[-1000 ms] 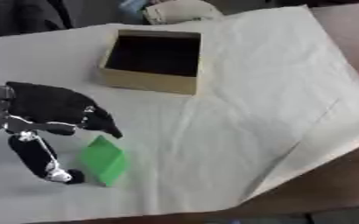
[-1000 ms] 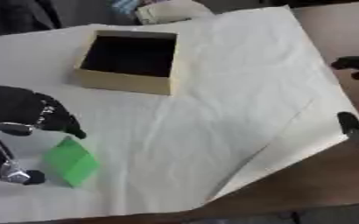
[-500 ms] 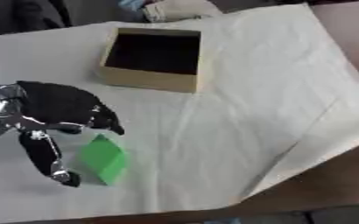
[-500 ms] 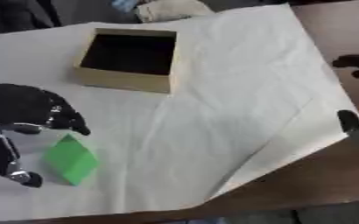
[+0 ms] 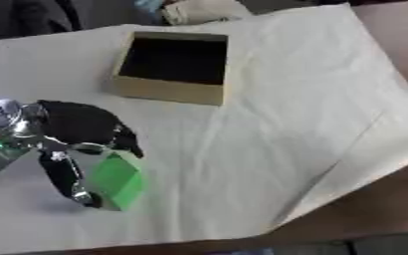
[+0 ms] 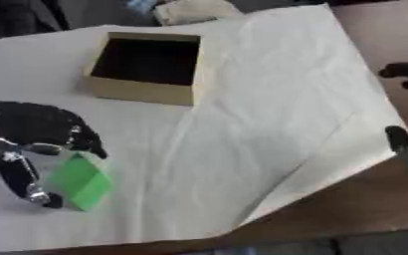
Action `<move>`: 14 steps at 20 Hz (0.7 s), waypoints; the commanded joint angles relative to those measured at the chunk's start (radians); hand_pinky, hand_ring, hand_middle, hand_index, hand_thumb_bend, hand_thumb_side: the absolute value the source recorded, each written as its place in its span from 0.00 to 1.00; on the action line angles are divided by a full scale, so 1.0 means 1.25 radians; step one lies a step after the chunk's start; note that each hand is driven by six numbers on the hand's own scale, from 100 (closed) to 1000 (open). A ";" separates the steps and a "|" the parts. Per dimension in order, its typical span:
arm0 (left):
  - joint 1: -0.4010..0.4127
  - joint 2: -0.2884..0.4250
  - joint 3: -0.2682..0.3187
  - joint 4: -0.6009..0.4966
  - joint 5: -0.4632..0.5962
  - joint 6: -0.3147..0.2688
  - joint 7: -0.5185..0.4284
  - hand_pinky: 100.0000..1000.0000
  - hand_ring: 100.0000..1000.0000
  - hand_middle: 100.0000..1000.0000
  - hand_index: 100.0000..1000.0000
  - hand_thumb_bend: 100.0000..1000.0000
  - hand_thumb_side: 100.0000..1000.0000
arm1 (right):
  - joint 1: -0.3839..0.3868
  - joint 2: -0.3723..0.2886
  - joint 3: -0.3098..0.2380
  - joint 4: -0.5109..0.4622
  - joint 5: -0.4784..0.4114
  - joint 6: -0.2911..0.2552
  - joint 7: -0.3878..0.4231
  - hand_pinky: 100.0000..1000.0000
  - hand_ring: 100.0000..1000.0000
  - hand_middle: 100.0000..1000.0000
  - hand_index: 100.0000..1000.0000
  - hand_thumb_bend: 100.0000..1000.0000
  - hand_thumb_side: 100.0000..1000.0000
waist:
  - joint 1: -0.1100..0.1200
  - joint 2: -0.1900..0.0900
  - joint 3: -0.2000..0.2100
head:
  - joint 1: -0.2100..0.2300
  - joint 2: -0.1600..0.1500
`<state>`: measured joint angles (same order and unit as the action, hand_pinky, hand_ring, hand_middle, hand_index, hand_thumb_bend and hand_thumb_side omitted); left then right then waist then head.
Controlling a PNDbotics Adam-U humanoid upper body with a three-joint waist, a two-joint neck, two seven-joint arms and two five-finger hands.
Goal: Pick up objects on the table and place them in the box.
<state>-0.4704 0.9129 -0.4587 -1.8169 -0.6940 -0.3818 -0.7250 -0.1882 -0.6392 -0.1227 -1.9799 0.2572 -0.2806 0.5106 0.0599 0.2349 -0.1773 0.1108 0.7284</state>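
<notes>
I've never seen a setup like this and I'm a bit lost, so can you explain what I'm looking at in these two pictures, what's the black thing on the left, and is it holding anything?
Both pictures show one moment, taken by the two eyes of a camera in a humanoid robot's head, looking down at its work table. The black and silver thing is the robot's left hand. Its fingers and thumb arch over a green block and reach down on either side of it, but whether they have closed on it cannot be told, and the block appears to rest on the cloth. The pale cloth covers most of the table. Farther back sits an open cardboard box, dark inside, where objects are meant to go. The dark shapes at the right edge of the right eye view are the robot's right hand; how its fingers stand cannot be made out.
</notes>
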 commanded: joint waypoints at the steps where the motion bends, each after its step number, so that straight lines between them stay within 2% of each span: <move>1: -0.015 0.007 0.000 0.014 -0.011 -0.046 -0.029 0.80 0.73 0.68 0.86 0.45 0.36 | -0.008 -0.021 -0.005 -0.016 -0.007 0.000 0.001 0.88 1.00 0.89 1.00 0.00 0.03 | -0.003 -0.009 0.000 | 0.001 0.002; 3: -0.015 0.002 -0.001 0.023 -0.012 -0.048 -0.021 0.76 0.67 0.60 0.81 0.35 0.33 | -0.009 -0.021 -0.005 -0.016 -0.007 0.000 0.002 0.88 1.00 0.89 1.00 0.00 0.03 | -0.003 -0.009 0.000 | 0.001 0.002; 4: -0.014 0.001 -0.001 0.027 -0.011 -0.048 -0.012 0.75 0.67 0.59 0.80 0.34 0.33 | -0.009 -0.021 -0.005 -0.016 -0.007 0.001 0.002 0.88 1.00 0.89 1.00 0.00 0.03 | -0.003 -0.009 0.000 | 0.001 0.002; 5: -0.014 0.000 0.000 0.029 -0.009 -0.047 -0.002 0.72 0.61 0.54 0.75 0.29 0.31 | -0.008 -0.021 -0.005 -0.016 -0.007 0.001 0.002 0.88 1.00 0.89 1.00 0.00 0.03 | -0.003 -0.009 0.000 | 0.000 0.003; 6: -0.014 0.000 0.001 0.030 -0.009 -0.046 0.007 0.72 0.61 0.53 0.75 0.29 0.31 | -0.008 -0.021 -0.005 -0.016 -0.007 0.001 0.001 0.88 1.00 0.89 1.00 0.00 0.03 | -0.003 -0.009 0.000 | 0.000 0.003; 7: -0.014 0.000 0.001 0.031 -0.009 -0.047 0.011 0.70 0.56 0.47 0.70 0.25 0.30 | -0.008 -0.021 -0.005 -0.016 -0.007 0.001 0.001 0.88 1.00 0.89 1.00 0.00 0.03 | -0.003 -0.009 0.000 | 0.001 0.003; 10: -0.012 0.002 0.003 0.036 -0.005 -0.049 0.018 0.65 0.49 0.38 0.61 0.19 0.28 | -0.009 -0.020 -0.005 -0.016 -0.007 0.001 0.002 0.88 1.00 0.89 1.00 0.00 0.03 | -0.002 -0.009 0.000 | 0.000 0.002; 14: -0.008 0.012 0.018 0.025 0.009 -0.045 0.021 0.62 0.43 0.30 0.54 0.12 0.27 | -0.008 -0.021 -0.006 -0.016 -0.006 0.001 0.001 0.88 1.00 0.89 1.00 0.00 0.03 | -0.001 -0.009 0.001 | -0.001 0.002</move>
<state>-0.4733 0.8978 -0.4576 -1.7752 -0.6903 -0.4218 -0.6844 -0.1889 -0.6392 -0.1226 -1.9799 0.2546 -0.2795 0.5120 0.0604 0.2354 -0.1773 0.1106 0.7285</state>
